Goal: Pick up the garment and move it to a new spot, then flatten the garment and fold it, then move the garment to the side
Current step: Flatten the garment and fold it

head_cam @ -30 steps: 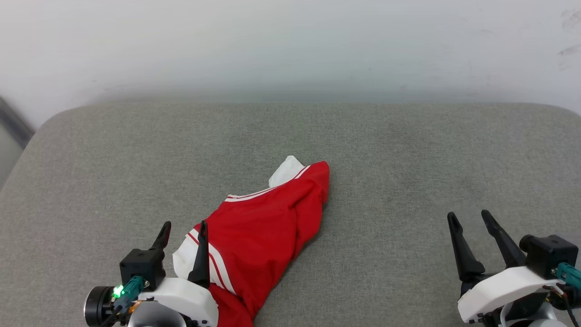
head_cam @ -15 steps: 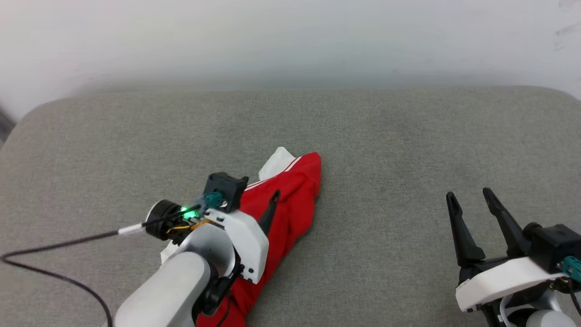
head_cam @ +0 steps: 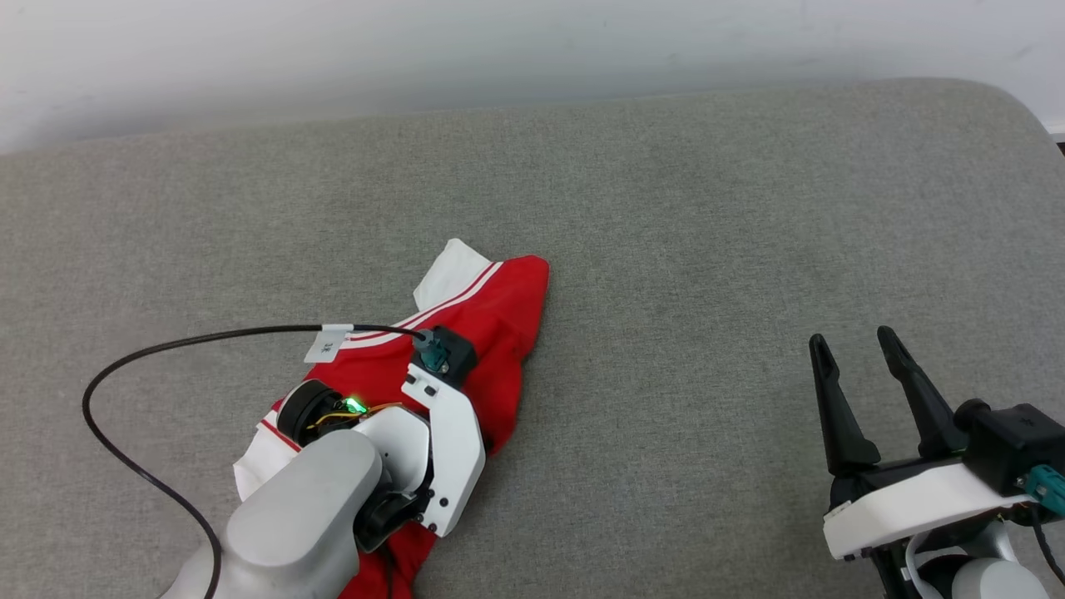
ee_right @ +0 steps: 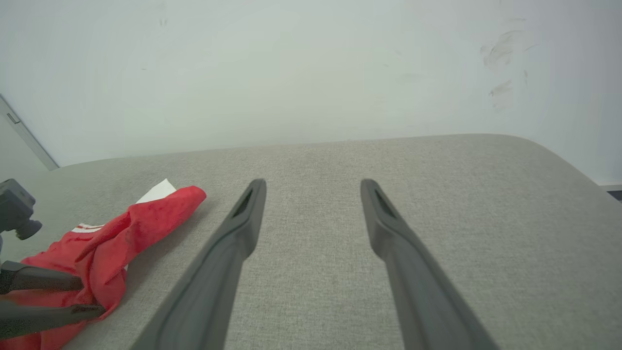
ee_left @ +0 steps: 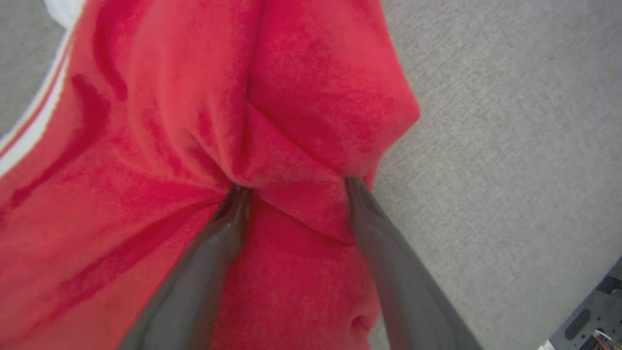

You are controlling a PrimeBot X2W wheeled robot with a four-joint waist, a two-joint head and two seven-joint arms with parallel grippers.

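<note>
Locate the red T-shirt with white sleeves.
The bright red soft-fabric T-shirt lies left of centre on the grey cushioned surface in the head view, under the left pincer, which straddles a fold; the right pincer sits apart.

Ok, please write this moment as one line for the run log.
stage: pick-up | left pincer: open, astride a fold of garment | right pincer: open, over grey cushion | garment: crumpled, lying on cushion
</note>
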